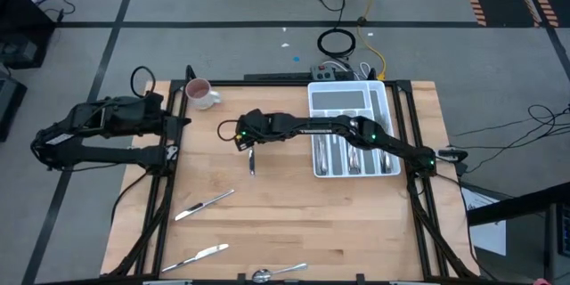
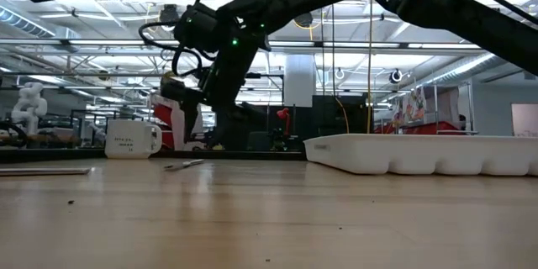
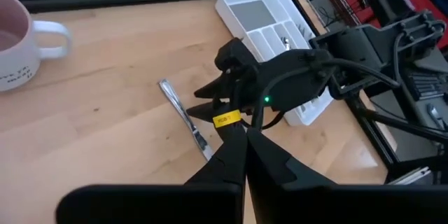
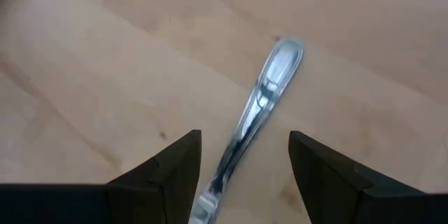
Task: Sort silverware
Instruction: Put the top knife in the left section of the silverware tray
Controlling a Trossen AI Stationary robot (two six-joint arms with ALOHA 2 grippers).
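Observation:
A slim silver piece of silverware (image 4: 259,105) lies flat on the wooden table, its rounded handle end pointing away from my right wrist camera. My right gripper (image 4: 245,164) is open and hovers over it, one finger on each side of the handle, touching nothing. The high view shows this gripper (image 1: 245,135) at mid-table above the piece (image 1: 252,162). More silverware lies in the white tray (image 1: 385,129). My left gripper (image 3: 243,140) is shut and waits at the table's left edge (image 1: 178,123).
A white-and-pink mug (image 1: 200,94) stands near the far left corner. Two knives (image 1: 203,203) (image 1: 196,256) and a spoon (image 1: 276,272) lie toward the near edge. The tray sits at the far right. Bare wood lies between the gripper and the tray.

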